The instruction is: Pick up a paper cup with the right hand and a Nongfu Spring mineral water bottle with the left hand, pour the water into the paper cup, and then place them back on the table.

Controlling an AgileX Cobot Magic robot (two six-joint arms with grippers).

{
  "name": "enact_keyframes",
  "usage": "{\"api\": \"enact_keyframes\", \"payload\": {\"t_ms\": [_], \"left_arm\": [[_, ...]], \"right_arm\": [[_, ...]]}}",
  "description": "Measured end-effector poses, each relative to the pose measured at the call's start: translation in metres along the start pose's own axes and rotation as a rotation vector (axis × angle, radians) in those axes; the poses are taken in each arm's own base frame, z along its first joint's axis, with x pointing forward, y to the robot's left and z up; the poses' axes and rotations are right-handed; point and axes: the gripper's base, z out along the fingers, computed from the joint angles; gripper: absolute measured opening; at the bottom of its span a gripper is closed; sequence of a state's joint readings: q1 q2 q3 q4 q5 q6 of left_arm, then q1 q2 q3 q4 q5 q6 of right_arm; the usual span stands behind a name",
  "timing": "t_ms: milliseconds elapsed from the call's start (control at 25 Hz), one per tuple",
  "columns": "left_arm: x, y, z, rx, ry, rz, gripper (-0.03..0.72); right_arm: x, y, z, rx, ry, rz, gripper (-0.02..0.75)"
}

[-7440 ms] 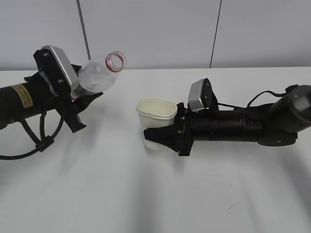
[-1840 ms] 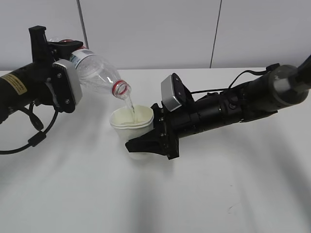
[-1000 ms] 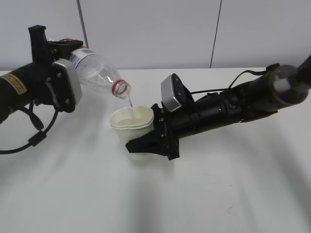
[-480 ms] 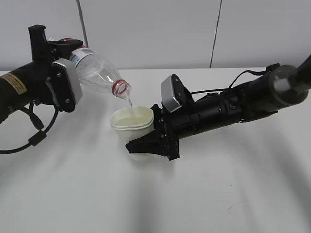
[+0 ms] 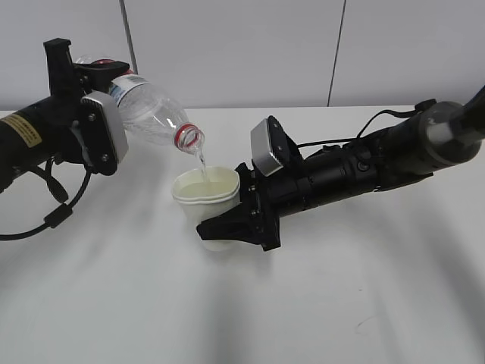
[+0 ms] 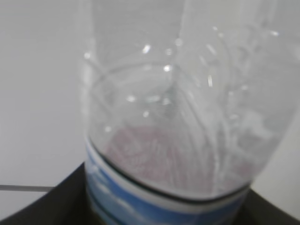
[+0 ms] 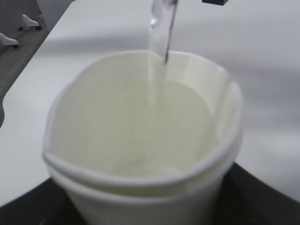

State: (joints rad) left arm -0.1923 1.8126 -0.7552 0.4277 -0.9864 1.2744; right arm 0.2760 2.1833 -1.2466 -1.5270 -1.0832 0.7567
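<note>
My left gripper (image 5: pixel 98 83) is shut on the clear Nongfu Spring bottle (image 5: pixel 151 114), tilted with its red-ringed mouth down and right over the paper cup (image 5: pixel 206 189). A thin stream of water (image 5: pixel 201 161) runs from the mouth into the cup. My right gripper (image 5: pixel 227 226) is shut on the cup, squeezing its rim out of round, and holds it just above the white table (image 5: pixel 227 318). The right wrist view shows the cup (image 7: pixel 140 140) with water inside and the stream (image 7: pixel 161 28) falling in. The left wrist view shows the bottle (image 6: pixel 178 117) close up with its label band.
A grey panelled wall (image 5: pixel 250 45) stands behind the table's far edge. Black cables (image 5: pixel 53 212) hang from the left arm, and one trails behind the right arm (image 5: pixel 379 125). Floor and a chair base (image 7: pixel 18 23) show beyond the table's left edge.
Over the last second both arms have held still; water keeps running into the cup. Seven seconds ago the bottle pointed mouth-up at the left and the cup sat further right.
</note>
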Motion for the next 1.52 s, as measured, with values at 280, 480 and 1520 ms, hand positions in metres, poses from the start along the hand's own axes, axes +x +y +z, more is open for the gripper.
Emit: {"api": "enact_keyframes", "payload": {"t_ms": [280, 480, 1520], "left_arm": [[-0.001, -0.014, 0.003, 0.033, 0.005, -0.102, 0.401], [-0.006, -0.016, 0.003, 0.027, 0.028, -0.29, 0.401], [-0.002, -0.047, 0.006, 0.102, 0.167, -1.299, 0.401]], "right_arm": [[-0.001, -0.001, 0.0, 0.012, -0.009, -0.006, 0.461], [-0.001, -0.001, 0.0, 0.017, -0.01, -0.037, 0.461], [0.0, -0.021, -0.013, 0.187, -0.04, -0.011, 0.461]]}}
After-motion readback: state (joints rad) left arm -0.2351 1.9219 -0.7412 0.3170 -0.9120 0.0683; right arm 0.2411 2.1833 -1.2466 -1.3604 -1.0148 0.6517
